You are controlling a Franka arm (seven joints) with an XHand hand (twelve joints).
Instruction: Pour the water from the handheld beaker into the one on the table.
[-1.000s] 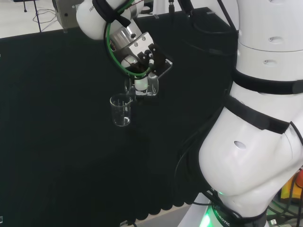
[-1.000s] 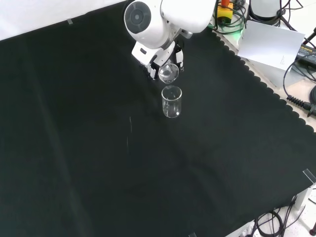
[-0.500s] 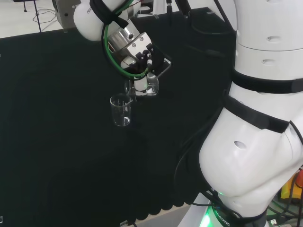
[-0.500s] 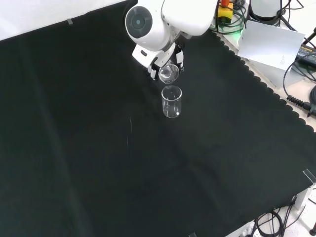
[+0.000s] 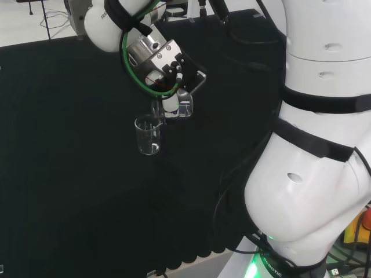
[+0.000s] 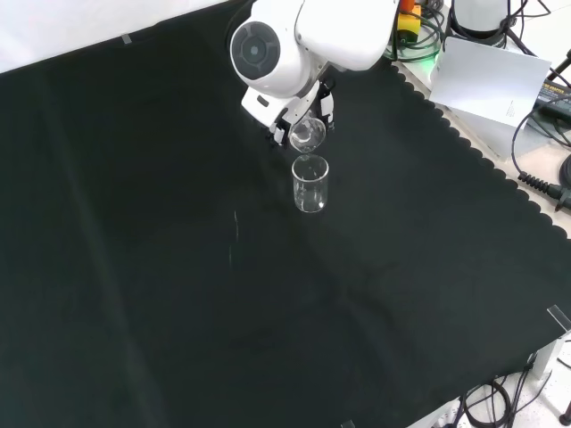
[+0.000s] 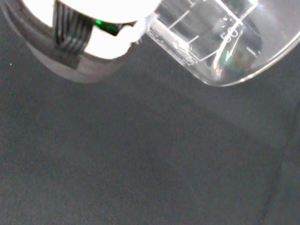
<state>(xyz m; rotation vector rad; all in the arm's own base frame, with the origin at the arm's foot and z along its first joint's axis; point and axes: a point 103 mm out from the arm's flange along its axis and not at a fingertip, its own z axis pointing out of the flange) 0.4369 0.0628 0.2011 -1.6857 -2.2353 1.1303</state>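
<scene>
The handheld beaker [image 6: 307,134] hung tipped above the cloth, its mouth toward the beaker on the table [image 6: 310,184], which stood upright just below it in the front view. In the head view I saw the held beaker [image 5: 184,107] just right of and slightly above the table beaker's [image 5: 148,135] rim. Both were clear, thin-walled ware; I judged them light, rigid, slippery and easy to chip, best taken round the body below the rim. I could not tell how much water either one held. The hand [image 5: 168,87] had its fingers curled round the beaker's wall, the glass sitting under the palm. In the wrist view the beaker's graduated side [image 7: 215,42] lay tilted over the black cloth [image 7: 140,154], close beside a blurred white part of the hand [image 7: 93,18].
</scene>
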